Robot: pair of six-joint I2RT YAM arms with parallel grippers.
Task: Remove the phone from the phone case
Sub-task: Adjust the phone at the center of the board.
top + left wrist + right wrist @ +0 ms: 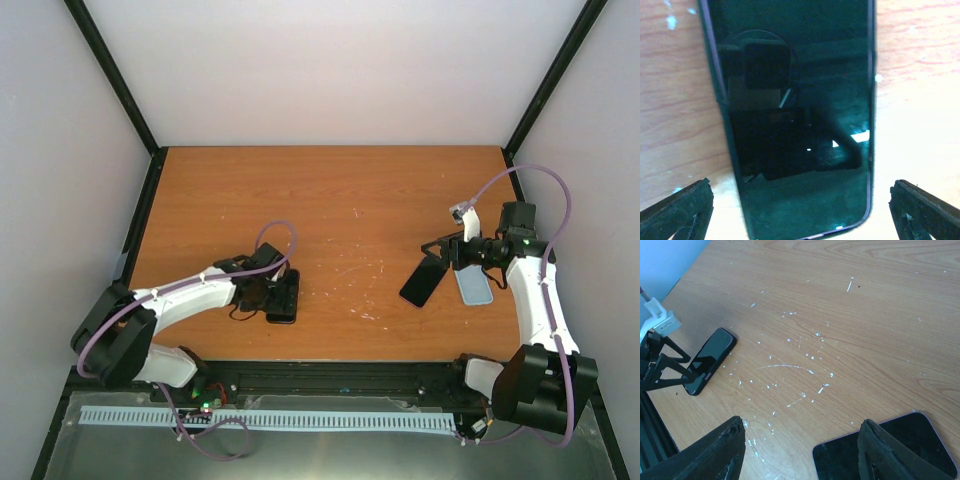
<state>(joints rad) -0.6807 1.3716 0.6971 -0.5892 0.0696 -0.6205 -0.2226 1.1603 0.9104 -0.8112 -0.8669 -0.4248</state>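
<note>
Two dark phones lie on the table (340, 200), so check which one you mean to strip. Nearest you, close to the near edge and left of the middle, the left phone (795, 115) lies flat, glass up. The left gripper (800, 212) is spread wide around its end, and both fingers (677, 210) stand clear of its sides, so nothing is held there. That straddle would suit a squeeze on the long edges if you want to pin it. A darker band runs along its rim, but I cannot tell whether that is a case.

A little farther back, toward the right edge, the right phone (424, 281) lies slanted just beside a pale slab (474, 287), which I take for a case lying without its phone. The right gripper (801, 424) hovers over that pair. Its fingers are part-way apart with bare wood between them, gripping nothing that I can see. Judged so, that phone looks out of its case already.
</note>
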